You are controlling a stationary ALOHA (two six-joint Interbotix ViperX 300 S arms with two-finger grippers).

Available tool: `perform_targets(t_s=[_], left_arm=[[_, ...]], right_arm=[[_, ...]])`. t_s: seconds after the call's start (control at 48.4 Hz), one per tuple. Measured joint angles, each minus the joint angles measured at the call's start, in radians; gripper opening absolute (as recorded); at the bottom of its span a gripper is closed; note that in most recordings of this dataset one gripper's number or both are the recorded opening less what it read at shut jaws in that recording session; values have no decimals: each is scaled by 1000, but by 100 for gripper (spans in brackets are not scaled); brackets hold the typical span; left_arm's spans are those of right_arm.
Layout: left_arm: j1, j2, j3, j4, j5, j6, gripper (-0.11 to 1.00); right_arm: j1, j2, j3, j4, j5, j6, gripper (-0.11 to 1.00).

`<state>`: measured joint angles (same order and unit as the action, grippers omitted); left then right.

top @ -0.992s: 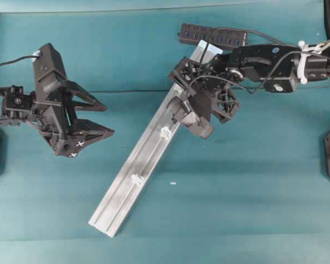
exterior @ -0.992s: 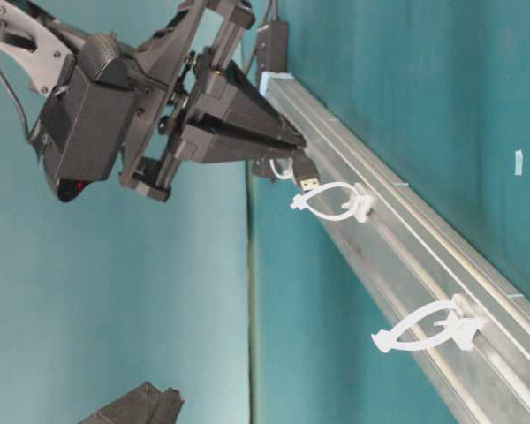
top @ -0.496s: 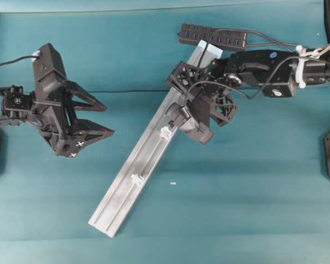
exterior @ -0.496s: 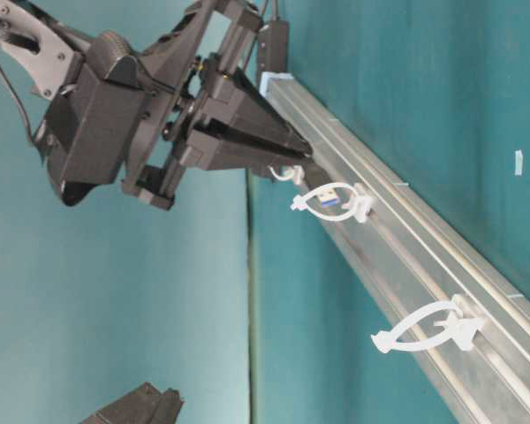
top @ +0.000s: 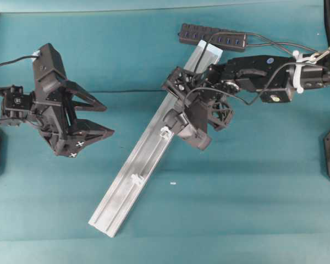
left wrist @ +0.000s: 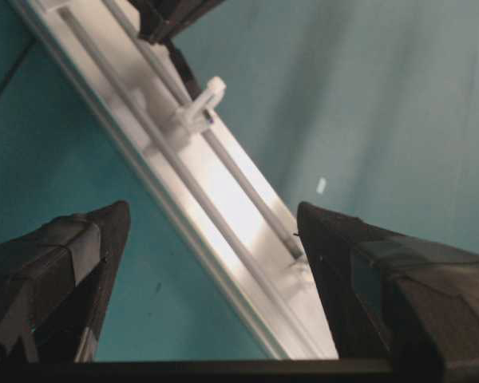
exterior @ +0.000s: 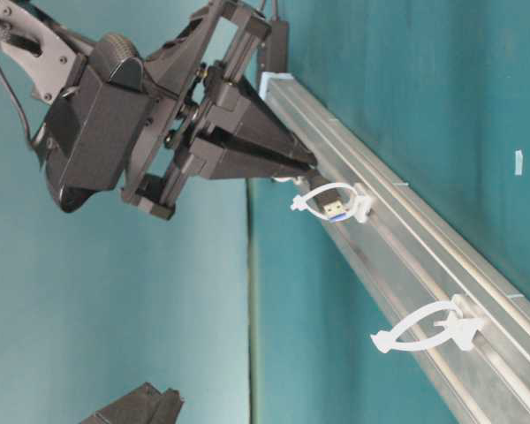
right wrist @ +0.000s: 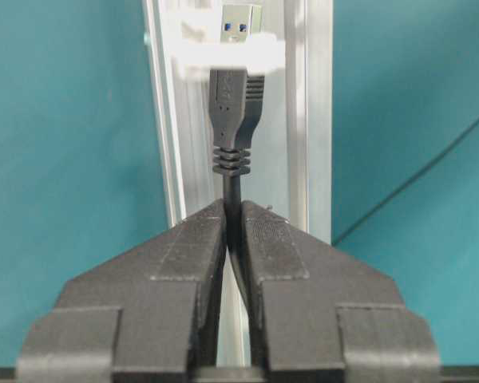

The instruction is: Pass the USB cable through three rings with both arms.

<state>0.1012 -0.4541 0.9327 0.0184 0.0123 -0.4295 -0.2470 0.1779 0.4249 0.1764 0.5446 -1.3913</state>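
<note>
The right end effector point(right wrist: 233, 239) is clenched on the thin black USB cable point(right wrist: 233, 171) just behind its slim plug, whose metal tip pokes through a small white plastic ring point(exterior: 329, 201) directly ahead of the fingertips, on the long silver aluminium rail point(top: 133, 174). Threading this ring looks to be the step in hand. Next, the plug likely needs pushing further along the rail toward the following ring point(exterior: 424, 327). The left end effector point(top: 91, 124) hangs released, well apart from the rail.
</note>
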Motion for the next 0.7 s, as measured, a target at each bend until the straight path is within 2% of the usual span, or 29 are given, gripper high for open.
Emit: perform_targets(t_s=[0.703], left_arm=[[2, 0, 0, 2, 2, -9, 91]], right_arm=[[34, 5, -15, 57, -14, 3, 10]])
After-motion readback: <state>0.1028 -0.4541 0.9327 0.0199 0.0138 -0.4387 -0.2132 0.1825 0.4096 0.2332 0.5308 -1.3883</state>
